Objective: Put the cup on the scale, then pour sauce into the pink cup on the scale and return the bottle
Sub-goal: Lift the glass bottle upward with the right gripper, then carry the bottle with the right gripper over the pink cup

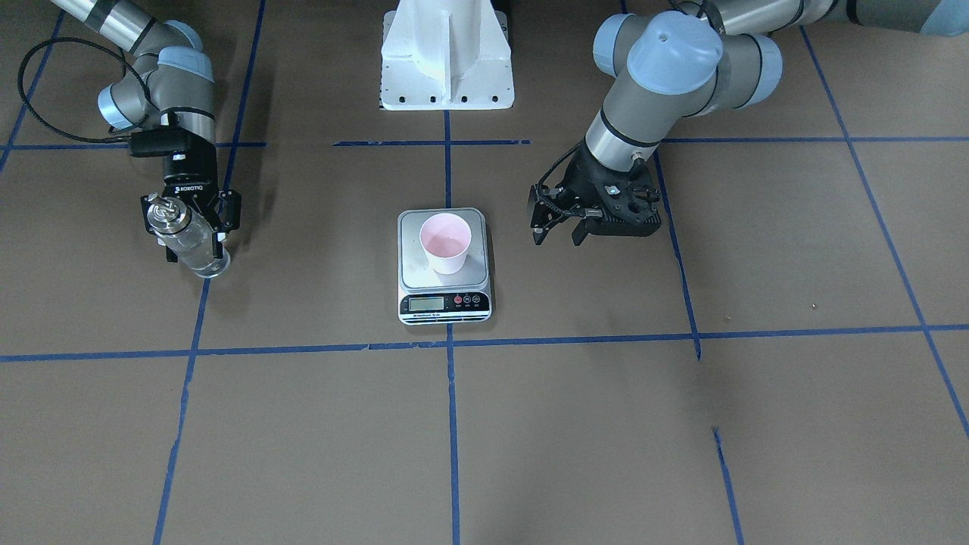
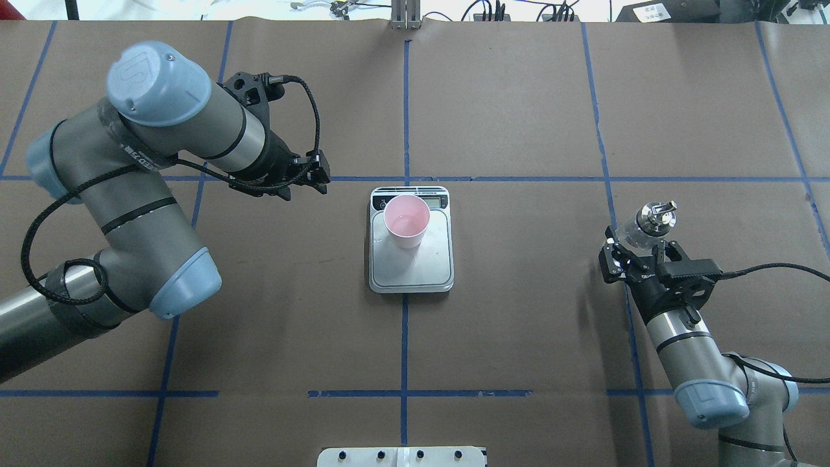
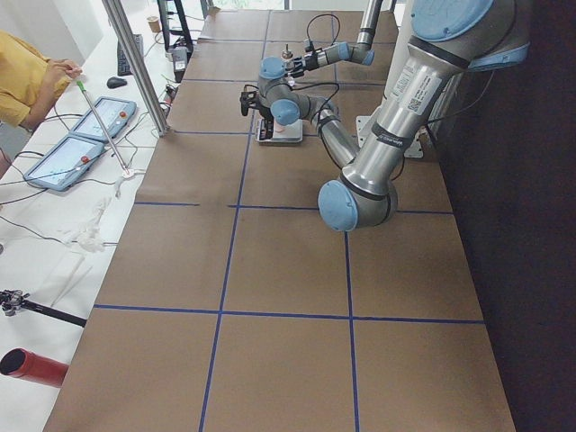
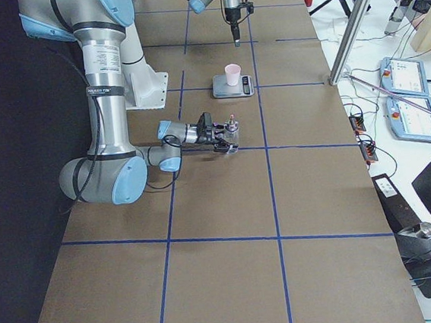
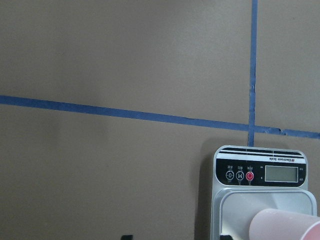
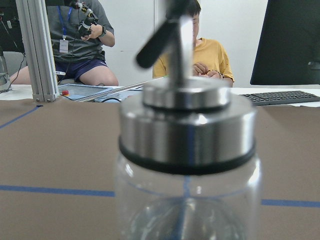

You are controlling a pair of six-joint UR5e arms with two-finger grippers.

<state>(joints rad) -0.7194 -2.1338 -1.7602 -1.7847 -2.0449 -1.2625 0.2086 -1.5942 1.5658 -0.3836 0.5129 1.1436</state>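
The pale pink cup point(image 1: 445, 242) stands upright on the steel platform of the scale point(image 1: 424, 281), towards its display end, and also shows in the overhead view point(image 2: 406, 222) on the scale point(image 2: 415, 266). The cup is empty. My right gripper point(image 1: 191, 225) is shut on the clear glass bottle point(image 1: 188, 241) with the metal pourer cap, upright, its base at or just above the table, far to the scale's side. The same bottle point(image 2: 643, 228) and right gripper point(image 2: 637, 254) show in the overhead view. My left gripper point(image 1: 558, 231) is open and empty beside the scale.
The white robot base point(image 1: 447, 57) stands behind the scale. Blue tape lines cross the brown table cover. Operators sit beyond the table's far edge in the right wrist view point(image 6: 200, 55). The left wrist view shows the scale's display strip point(image 5: 260, 174) and the cup's rim point(image 5: 282, 225).
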